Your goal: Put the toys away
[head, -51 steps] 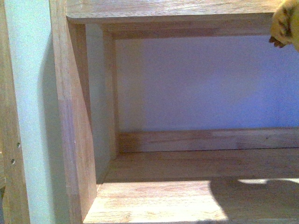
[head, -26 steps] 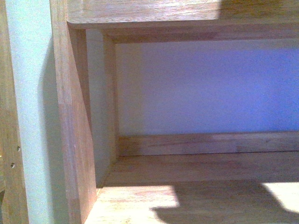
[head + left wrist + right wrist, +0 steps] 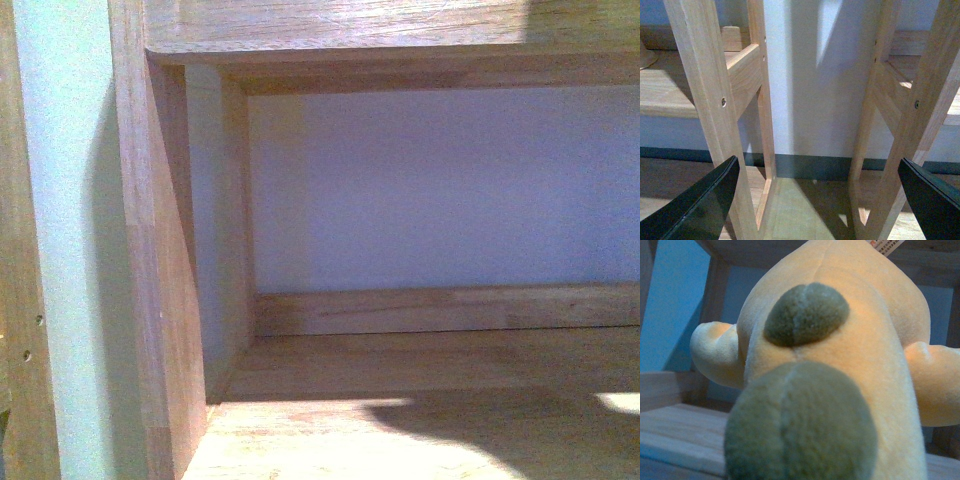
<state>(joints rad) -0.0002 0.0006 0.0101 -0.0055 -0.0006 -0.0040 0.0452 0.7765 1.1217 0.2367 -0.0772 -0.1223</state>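
The orange-yellow plush toy (image 3: 850, 350) fills the right wrist view, with two grey-green round patches and stubby limbs sticking out on both sides. My right gripper is shut on the plush toy; its fingers are hidden behind the plush. A wooden shelf board (image 3: 675, 435) lies below the toy. In the front view the toy and both grippers are out of sight; only its shadow falls on the shelf board (image 3: 400, 440). My left gripper (image 3: 822, 200) is open and empty, its dark fingers (image 3: 700, 205) spread wide before the wooden shelf legs (image 3: 705, 100).
The front view shows a wooden shelf compartment with a side post (image 3: 150, 250), a board above (image 3: 350, 25) and a pale back wall (image 3: 440, 190). In the left wrist view a second leg frame (image 3: 905, 125) stands near a white wall with a dark baseboard (image 3: 810, 165).
The plush toy's edge at the front view's upper right has gone out of sight. The shadow on the lower shelf board has shifted and spread left.
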